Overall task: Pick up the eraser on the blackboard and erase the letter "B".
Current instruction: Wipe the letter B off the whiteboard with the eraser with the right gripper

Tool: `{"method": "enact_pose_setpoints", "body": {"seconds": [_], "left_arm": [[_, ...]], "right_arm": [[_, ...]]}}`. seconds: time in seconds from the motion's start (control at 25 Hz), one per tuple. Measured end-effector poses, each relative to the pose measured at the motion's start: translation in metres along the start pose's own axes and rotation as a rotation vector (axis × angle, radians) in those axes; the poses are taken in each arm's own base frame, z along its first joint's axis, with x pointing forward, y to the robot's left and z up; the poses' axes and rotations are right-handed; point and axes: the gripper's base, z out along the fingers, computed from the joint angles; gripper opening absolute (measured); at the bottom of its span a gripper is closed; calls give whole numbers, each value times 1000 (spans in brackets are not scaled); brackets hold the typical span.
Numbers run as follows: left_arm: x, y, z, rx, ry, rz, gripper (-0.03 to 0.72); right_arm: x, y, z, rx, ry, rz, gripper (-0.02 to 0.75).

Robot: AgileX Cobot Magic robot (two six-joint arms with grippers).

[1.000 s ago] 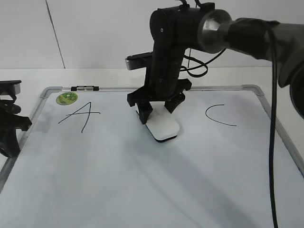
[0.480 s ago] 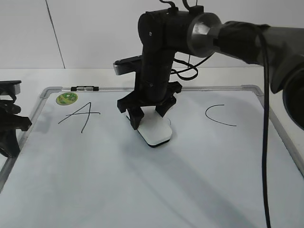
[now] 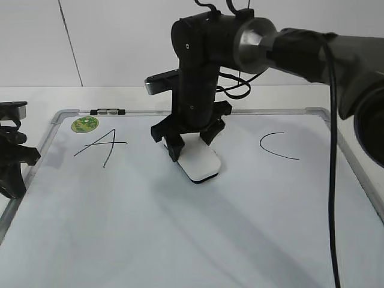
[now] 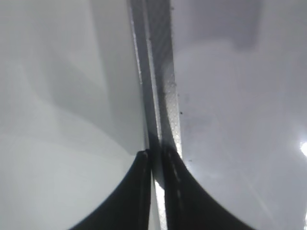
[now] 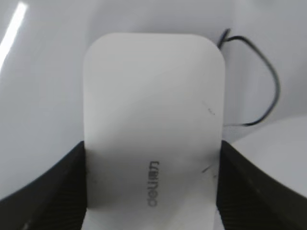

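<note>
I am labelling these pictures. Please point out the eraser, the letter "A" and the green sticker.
eraser [image 3: 200,162], exterior view, white top face.
letter "A" [image 3: 103,146], exterior view, its crossbar.
green sticker [image 3: 84,124], exterior view, its centre.

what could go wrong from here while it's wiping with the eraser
The right gripper holds the eraser only at its near end, so it could tilt or slip. Part of the letter "B" shows beside the eraser and may be missed. A wide sweep could smear the A or C.
</note>
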Motion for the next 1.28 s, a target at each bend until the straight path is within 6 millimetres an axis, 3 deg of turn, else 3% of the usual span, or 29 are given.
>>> {"method": "enact_pose_setpoints", "body": {"seconds": [0.4,0.6,0.8,0.92,1.08,1.28], "left_arm": [[0,0,0,0,0,0,28],[0,0,0,0,2,0,28],[1,0,0,1,8,0,28],[1,0,0,-1,13,2,28],[2,0,0,0,17,2,28],[2,1,0,-1,26,2,28]], "right_arm": [[0,-76,0,36,-9,168,561],[1,-83,0,30,-9,189,561],[-1,-66,0,44,-9,145,561],[-2,-42,1,49,-8,88,561],[-1,8,5,2,-3,-17,561],[1,39,5,-14,-6,-88,561]]}}
